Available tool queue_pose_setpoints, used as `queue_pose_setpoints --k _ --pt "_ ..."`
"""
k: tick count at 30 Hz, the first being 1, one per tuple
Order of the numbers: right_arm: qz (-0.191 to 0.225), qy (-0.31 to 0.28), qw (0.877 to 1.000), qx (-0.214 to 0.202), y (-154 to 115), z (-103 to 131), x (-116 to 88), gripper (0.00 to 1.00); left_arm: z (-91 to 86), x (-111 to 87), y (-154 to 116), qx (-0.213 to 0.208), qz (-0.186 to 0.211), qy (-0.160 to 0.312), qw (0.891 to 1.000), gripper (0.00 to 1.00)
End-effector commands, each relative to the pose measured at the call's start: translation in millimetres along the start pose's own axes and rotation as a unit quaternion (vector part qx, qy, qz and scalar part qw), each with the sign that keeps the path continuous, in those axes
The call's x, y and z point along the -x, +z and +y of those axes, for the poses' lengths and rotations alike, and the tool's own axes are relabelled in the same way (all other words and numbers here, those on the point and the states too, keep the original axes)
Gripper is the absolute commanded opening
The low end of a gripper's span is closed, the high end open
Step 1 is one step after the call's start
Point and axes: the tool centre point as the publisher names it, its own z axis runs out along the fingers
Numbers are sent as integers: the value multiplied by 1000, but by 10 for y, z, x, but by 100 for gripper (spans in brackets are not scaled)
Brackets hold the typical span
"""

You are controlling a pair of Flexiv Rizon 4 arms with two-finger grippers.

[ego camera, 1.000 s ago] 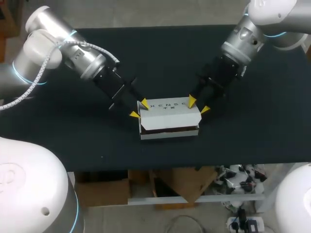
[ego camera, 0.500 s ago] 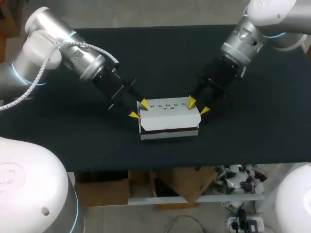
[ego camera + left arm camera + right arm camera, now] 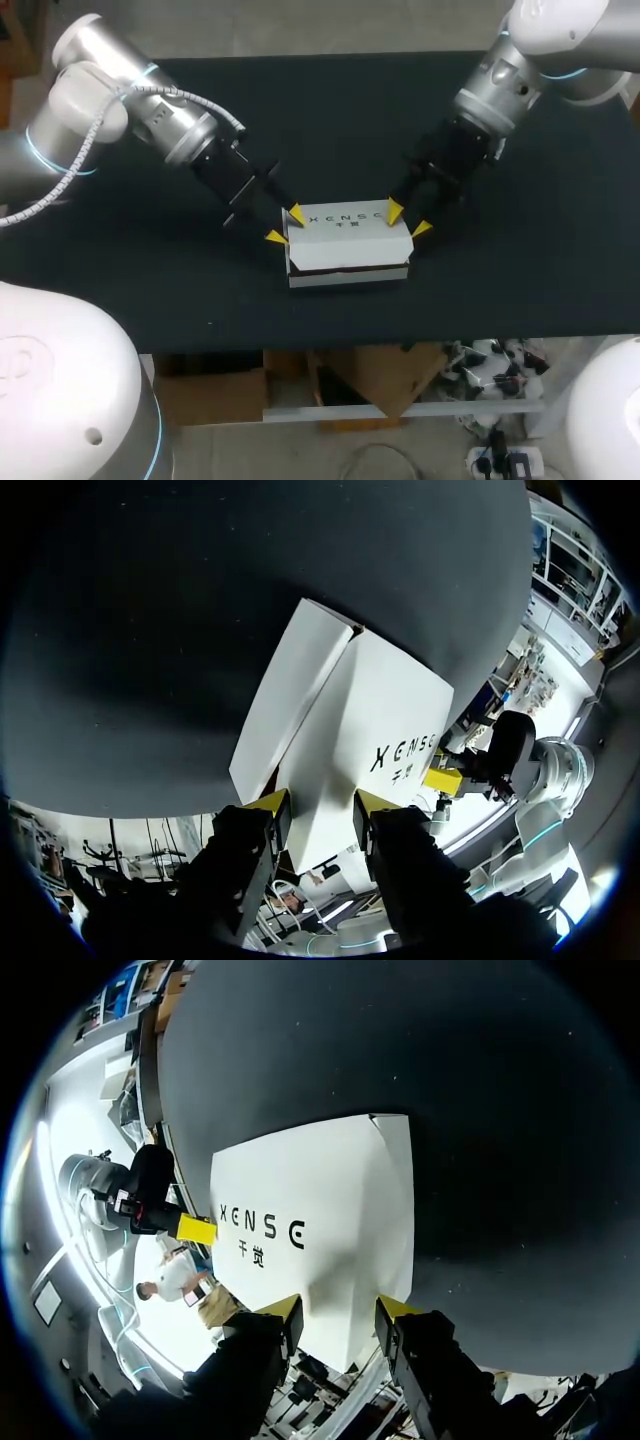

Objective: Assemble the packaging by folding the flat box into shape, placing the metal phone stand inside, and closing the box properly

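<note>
The white box [image 3: 350,245] lies folded into shape in the middle of the black table, its printed lid on top. A thin dark gap runs along its front under the lid. My left gripper [image 3: 286,225] is at the box's left end. In the left wrist view the box [image 3: 370,700] fills the space between that gripper's [image 3: 322,815] fingers and touches both. My right gripper [image 3: 408,218] holds the right end the same way, seen close in the right wrist view [image 3: 340,1315] with the box [image 3: 320,1210] between its tips. No phone stand is visible.
The black table [image 3: 350,120] stretches bare behind and to both sides of the box. Its front edge [image 3: 380,345] runs a short way in front of the box.
</note>
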Motion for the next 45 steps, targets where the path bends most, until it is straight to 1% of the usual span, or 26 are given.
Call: queue_pose_setpoints --k 1,15,24,32,45 --pt "1 -1 1000 -1 18 23 -5 49 -18 -12 8 0 -1 -1 1000 40" --pt "-2 -5 1000 2 -26 12 -71 49 3 -35 7 0 -3 0 1000 40" --pt "-3 -2 1000 0 -8 49 -46 49 -9 -25 8 0 -2 -3 1000 40" --pt "-2 -1 1000 3 -32 32 -37 49 3 -31 0 0 -1 -2 1000 40" --pt "0 -4 1000 6 -72 5 -106 48 44 -77 -1 1 -6 -5 1000 38"
